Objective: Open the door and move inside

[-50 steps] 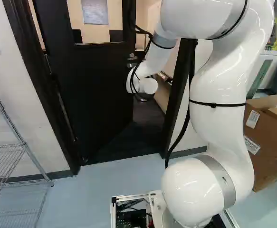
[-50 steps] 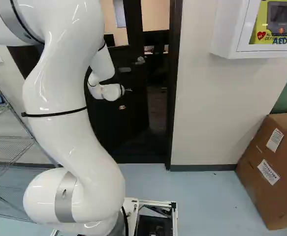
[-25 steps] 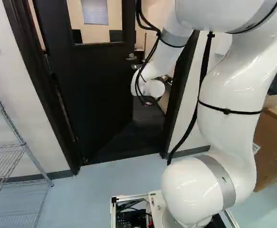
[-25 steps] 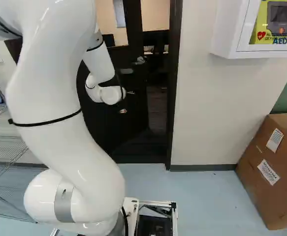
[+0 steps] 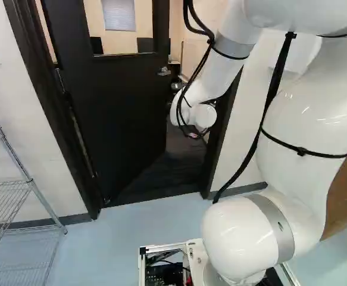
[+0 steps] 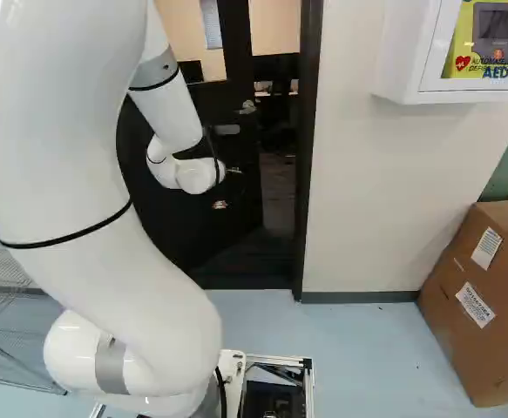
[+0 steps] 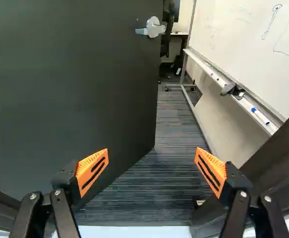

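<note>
Black flat door (image 5: 116, 107) with a glass window and a silver lever handle (image 7: 151, 28) stands ajar, hinged at one side of the dark door frame (image 6: 309, 174) and swung into the room beyond it. The black two-fingered gripper with orange pads (image 7: 152, 151) is released, its fingers wide apart with nothing between them, and it points through the frame's opening. Inside the frame, across from the door, is a white marker board (image 7: 248, 44); a silver wire shelf (image 5: 9, 196) stands outside on the frame's hinge side.

The latch looks beaten, so the step in hand is likely widening the gap. To do it well, I would lay the outside of one finger against the door's face near its free edge, well away from the frame's hinge side, and push inward steadily. The gripper should stay clear of the frame's latch-side post, where it could snag. If the door springs back, contact must hold while the base rolls slowly and squarely through the frame.
</note>
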You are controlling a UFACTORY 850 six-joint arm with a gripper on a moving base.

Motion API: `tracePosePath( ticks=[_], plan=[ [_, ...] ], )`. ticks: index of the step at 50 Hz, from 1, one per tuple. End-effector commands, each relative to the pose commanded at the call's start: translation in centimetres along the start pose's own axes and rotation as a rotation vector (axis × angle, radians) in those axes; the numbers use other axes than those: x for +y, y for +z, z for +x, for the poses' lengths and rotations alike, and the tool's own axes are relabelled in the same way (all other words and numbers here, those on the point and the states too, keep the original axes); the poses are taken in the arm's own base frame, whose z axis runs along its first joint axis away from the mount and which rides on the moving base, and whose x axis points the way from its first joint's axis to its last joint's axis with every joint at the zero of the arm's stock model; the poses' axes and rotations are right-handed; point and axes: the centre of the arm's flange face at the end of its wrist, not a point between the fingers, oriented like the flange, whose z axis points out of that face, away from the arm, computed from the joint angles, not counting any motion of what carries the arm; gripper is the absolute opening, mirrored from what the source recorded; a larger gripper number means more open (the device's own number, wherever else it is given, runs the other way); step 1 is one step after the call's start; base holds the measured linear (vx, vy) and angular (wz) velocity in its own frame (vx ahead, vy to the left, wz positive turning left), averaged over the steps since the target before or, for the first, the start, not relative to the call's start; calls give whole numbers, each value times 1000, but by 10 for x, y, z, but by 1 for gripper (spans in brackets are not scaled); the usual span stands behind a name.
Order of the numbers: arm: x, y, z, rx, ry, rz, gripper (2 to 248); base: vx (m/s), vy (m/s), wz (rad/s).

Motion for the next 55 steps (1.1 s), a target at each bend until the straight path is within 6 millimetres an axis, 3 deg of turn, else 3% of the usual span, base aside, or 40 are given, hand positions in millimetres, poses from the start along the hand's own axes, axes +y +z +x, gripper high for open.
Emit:
tracePosePath(
  ticks=[37, 55],
  plan=[
    [22, -68, -23, 38, -36, -10, 247, 0, 0, 0],
    [24, -74, -26, 42, -38, -13, 247, 0, 0, 0]
  ],
)
